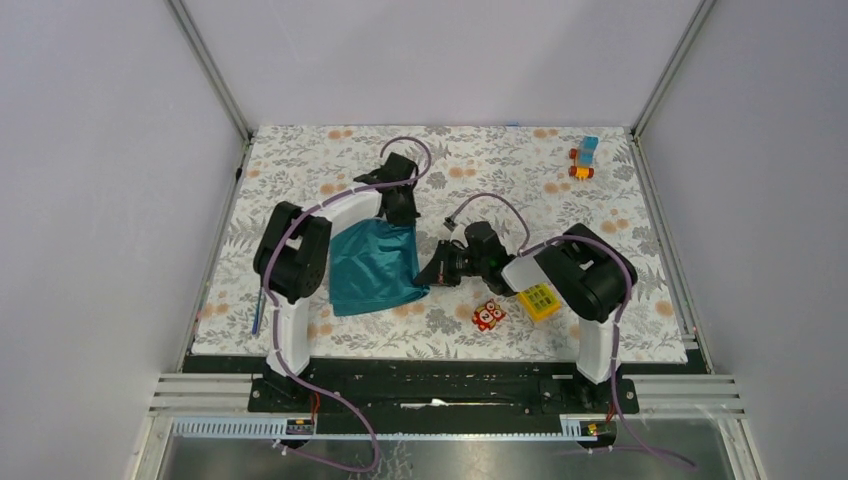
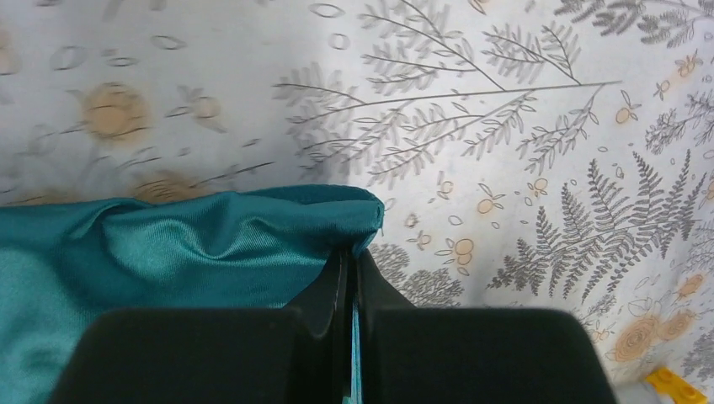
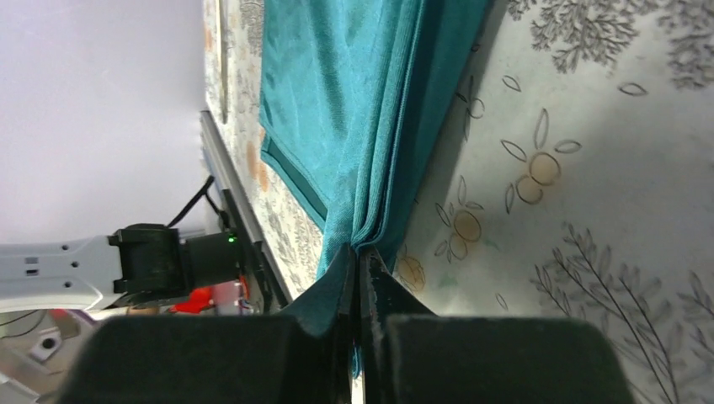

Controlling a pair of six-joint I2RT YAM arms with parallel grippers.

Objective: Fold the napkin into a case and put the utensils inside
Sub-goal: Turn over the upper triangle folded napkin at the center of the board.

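Top external, both pincers (image 1: pixel 403 220) (image 1: pixel 429 279) low, clamping napkin (image 1: pixel 368 268)

Napkin look: teal, slightly shiny napkin (image 1: pixel 372 268), showing doubled layers and soft creases.
Napkin place: lying on the floral mat (image 1: pixel 500 170), left of centre.
Napkin far right corner: being pinched by the left gripper (image 2: pixel 354 263).
Napkin near right corner: being pinched by the right gripper (image 3: pixel 358 263), with folds fanning out from the grip.
Utensil: only a slim bluish utensil handle (image 1: pixel 258 312) is showing, lying along the mat's left edge.
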